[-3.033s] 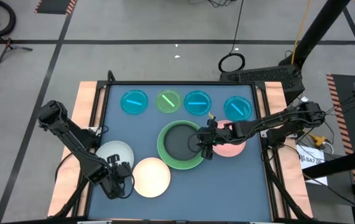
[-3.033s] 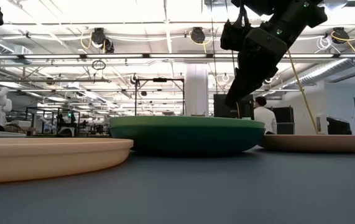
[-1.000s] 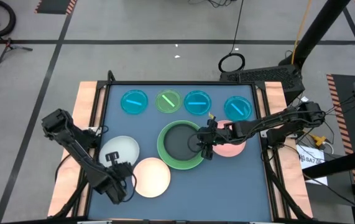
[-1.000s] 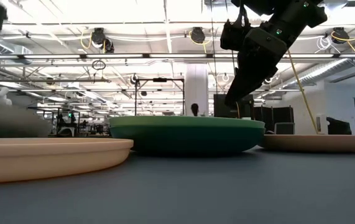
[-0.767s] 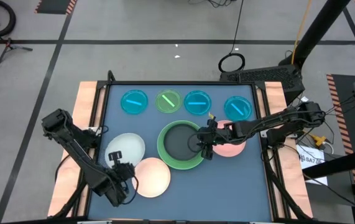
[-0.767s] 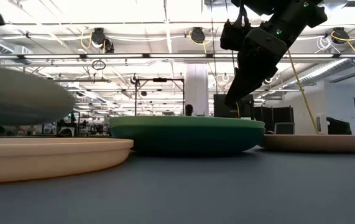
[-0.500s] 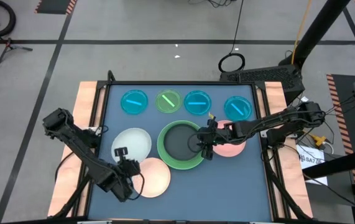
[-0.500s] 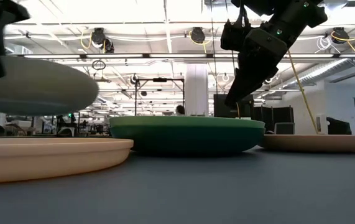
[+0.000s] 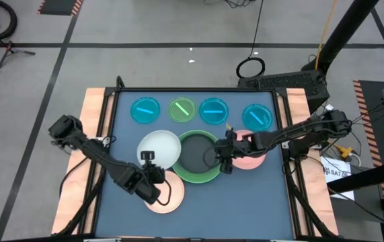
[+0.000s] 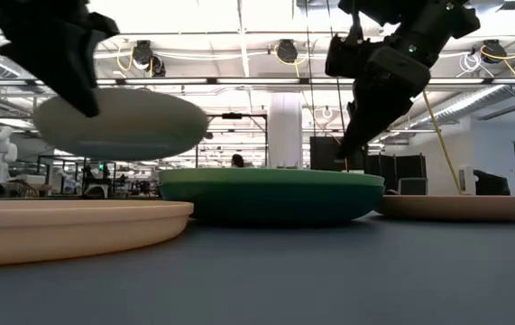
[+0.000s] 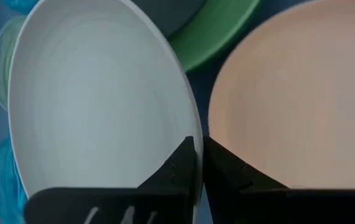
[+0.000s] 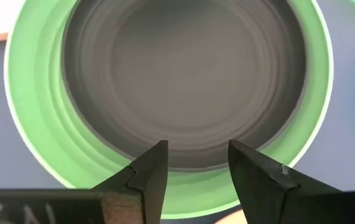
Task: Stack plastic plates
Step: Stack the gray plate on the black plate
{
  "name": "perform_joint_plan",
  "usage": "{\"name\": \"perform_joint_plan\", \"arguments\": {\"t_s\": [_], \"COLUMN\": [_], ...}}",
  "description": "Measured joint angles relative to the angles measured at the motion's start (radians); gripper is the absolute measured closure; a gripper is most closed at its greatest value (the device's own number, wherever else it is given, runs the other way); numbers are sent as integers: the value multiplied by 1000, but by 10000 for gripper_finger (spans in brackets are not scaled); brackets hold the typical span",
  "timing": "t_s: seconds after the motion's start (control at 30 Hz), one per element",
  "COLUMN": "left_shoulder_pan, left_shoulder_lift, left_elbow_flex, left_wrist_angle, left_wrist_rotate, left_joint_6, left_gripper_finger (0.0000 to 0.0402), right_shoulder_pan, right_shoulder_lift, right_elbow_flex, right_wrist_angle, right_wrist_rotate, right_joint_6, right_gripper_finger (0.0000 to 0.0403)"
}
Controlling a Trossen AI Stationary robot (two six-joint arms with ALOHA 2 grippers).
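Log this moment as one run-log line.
left gripper: shut on pale grey plate, airborne beside green stack | right gripper: open over dark grey plate | cream plate: on table

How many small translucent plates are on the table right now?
4, in a row along the table's far edge: cyan plate, lime plate, second cyan plate, third cyan plate. None looks hidden.

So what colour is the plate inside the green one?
Dark grey plate, clearest in the right wrist view.
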Motion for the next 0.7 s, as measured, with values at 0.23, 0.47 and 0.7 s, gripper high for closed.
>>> {"name": "perform_joint_plan", "arguments": {"t_s": [0.23, 0.47, 0.7], "left_shoulder_pan": [47, 86, 123], "left_shoulder_lift": [0, 0, 0], "left_elbow_flex": [0, 0, 0], "left_wrist_angle": [93, 187, 266], "left_wrist_rotate": [0, 0, 17], "left_joint_6": [123, 257, 387], "left_gripper_finger": [376, 376, 376], "right_shoulder_pan": [12, 14, 14], "right_shoulder_lift": [0, 0, 0], "right_elbow_flex": [0, 0, 0], "right_wrist_angle": [-3, -5, -5], "right_wrist_rotate": [2, 2, 2], "right_joint_6": [-15, -15, -15], "right_gripper_finger": [243, 243, 243]}}
